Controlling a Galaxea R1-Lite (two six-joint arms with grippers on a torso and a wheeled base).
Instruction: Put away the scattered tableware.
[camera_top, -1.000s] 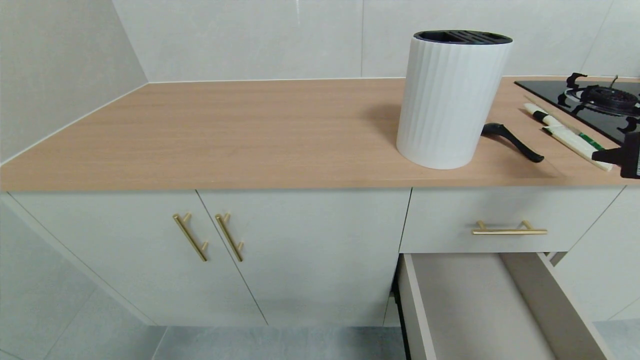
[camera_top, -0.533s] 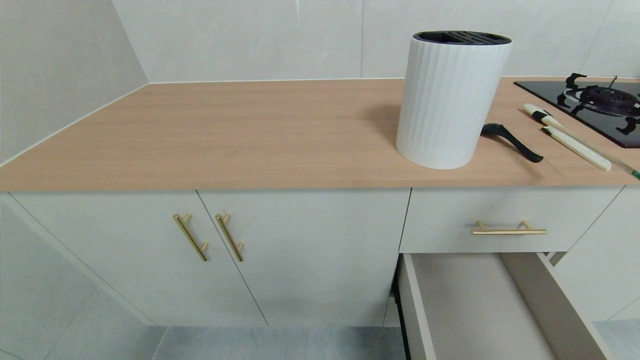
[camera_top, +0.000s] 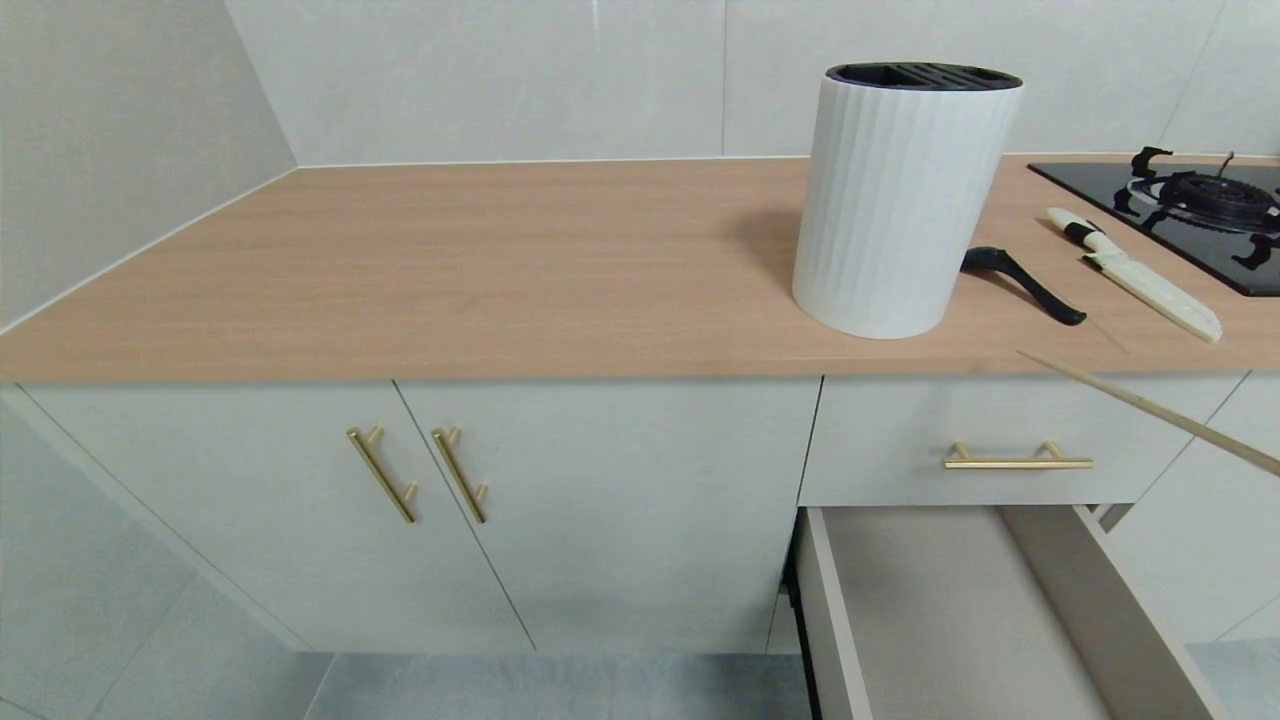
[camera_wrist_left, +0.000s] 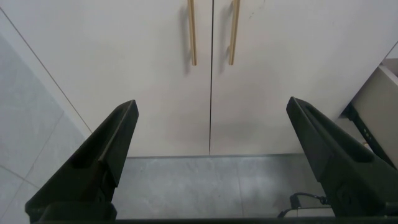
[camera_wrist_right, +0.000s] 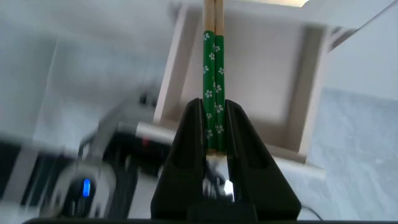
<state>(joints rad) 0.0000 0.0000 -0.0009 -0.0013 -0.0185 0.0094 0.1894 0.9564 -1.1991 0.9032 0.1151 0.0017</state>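
A pair of wooden chopsticks (camera_top: 1150, 410) slants in from the right, in front of the counter's edge and above the open drawer (camera_top: 826, 600). My right gripper (camera_wrist_right: 213, 134) is shut on their green flowered ends (camera_wrist_right: 212, 74), with the open drawer (camera_wrist_right: 261, 68) below. A white knife (camera_top: 1135, 272) and a black-handled utensil (camera_top: 1025, 283) lie on the wooden counter (camera_top: 500, 260), right of the white ribbed holder (camera_top: 905, 200). My left gripper (camera_wrist_left: 211, 109) hangs open and holds nothing, low in front of the cabinet doors (camera_wrist_left: 211, 74).
A black gas hob (camera_top: 1200, 215) sits at the counter's far right. A closed drawer with a gold handle (camera_top: 1018, 462) is above the open one. Two cabinet doors with gold handles (camera_top: 415, 475) are on the left. The counter's left half is bare wood.
The right gripper took the chopsticks off the counter beside the knife and drew back out of the head view. The chopsticks now hang lower, in front of the counter's edge.
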